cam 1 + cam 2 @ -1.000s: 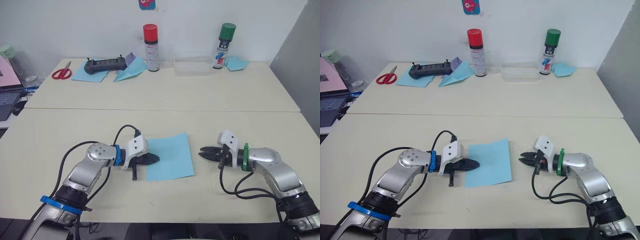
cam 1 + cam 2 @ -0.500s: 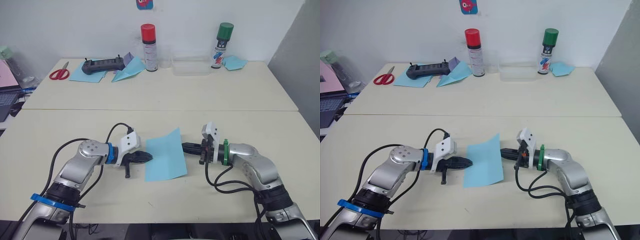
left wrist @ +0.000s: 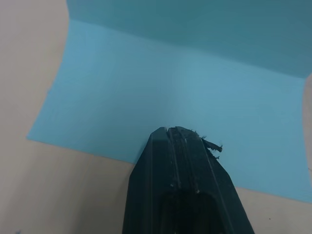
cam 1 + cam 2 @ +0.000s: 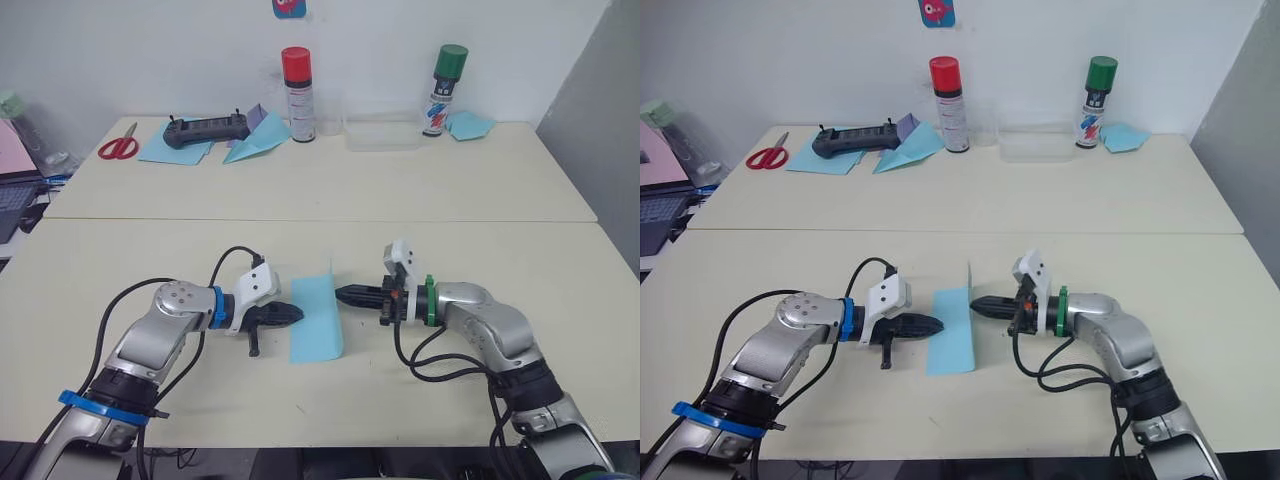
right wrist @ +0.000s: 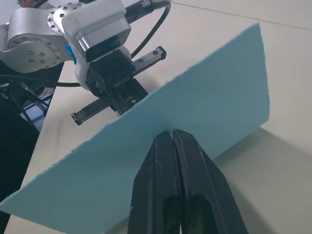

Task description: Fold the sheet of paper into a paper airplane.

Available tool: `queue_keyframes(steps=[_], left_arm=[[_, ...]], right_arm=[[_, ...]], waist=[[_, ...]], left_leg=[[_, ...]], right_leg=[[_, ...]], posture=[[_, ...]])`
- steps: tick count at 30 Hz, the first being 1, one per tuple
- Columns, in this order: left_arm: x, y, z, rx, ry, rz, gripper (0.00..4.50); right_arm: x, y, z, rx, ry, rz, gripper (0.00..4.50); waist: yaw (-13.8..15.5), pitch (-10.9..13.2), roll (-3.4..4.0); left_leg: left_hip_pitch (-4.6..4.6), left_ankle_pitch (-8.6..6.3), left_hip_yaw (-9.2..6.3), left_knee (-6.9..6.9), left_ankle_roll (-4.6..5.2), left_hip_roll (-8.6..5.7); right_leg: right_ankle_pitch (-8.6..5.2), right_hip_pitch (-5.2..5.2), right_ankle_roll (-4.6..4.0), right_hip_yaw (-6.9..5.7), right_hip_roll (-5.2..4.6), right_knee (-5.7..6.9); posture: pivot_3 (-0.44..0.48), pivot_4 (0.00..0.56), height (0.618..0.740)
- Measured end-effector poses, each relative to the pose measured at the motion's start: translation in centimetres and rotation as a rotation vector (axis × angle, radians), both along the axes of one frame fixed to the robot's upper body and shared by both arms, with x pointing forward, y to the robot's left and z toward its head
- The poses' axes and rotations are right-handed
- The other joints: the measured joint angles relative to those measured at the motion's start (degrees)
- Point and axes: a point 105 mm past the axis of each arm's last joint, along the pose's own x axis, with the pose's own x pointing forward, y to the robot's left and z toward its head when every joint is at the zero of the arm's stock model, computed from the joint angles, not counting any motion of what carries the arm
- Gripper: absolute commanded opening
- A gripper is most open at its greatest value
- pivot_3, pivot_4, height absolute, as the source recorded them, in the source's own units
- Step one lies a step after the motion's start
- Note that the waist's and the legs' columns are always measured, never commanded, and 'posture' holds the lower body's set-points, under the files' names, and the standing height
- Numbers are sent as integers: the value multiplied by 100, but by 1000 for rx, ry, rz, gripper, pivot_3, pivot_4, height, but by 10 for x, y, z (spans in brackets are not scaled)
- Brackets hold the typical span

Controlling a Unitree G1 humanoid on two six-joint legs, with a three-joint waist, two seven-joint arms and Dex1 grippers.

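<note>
Left eye view: on the beige table (image 4: 150,240) we see both closed grippers, left gripper (image 4: 297,315) and right gripper (image 4: 340,295), touching the half-raised sheet of paper (image 4: 315,325), white wall (image 4: 150,50) behind.

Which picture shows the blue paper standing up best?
The right wrist view: the paper rises like a wall before the right gripper. The eye views show its raised half edge-on; the left wrist view shows the flat half under the left gripper.

the sheet of paper (image 4: 316,320) lies on the near desk (image 4: 120,270) between the left hand (image 4: 298,315) and right hand (image 4: 342,294).
</note>
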Motion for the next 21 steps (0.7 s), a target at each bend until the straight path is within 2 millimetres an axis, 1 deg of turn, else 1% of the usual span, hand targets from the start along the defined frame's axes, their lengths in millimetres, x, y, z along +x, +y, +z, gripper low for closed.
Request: queue_keyframes(steps=[10, 17, 21], left_arm=[[-3, 2, 1, -8, 2, 12, 0], [-3, 6, 1, -1, 9, 21, 0], [-3, 8, 1, 0, 15, 25, 0]], right_arm=[[4, 20, -13, -29, -19, 14, 16], [7, 26, -29, -92, -33, 12, 16], [10, 29, -30, -105, -59, 10, 16]], waist=[[-72, 0, 0], [-107, 0, 0], [-118, 0, 0]], left_leg=[[-2, 0, 0, -8, 0, 1], [-1, 0, 1, -10, 0, 1], [-2, 0, 1, -14, 0, 4]], right_leg=[[-2, -5, -3, -1, 1, -1], [-2, -8, -3, 0, 1, -1], [-3, -14, -4, 0, 3, 1]], posture=[[0, 150, 740], [0, 150, 740], [0, 150, 740]])
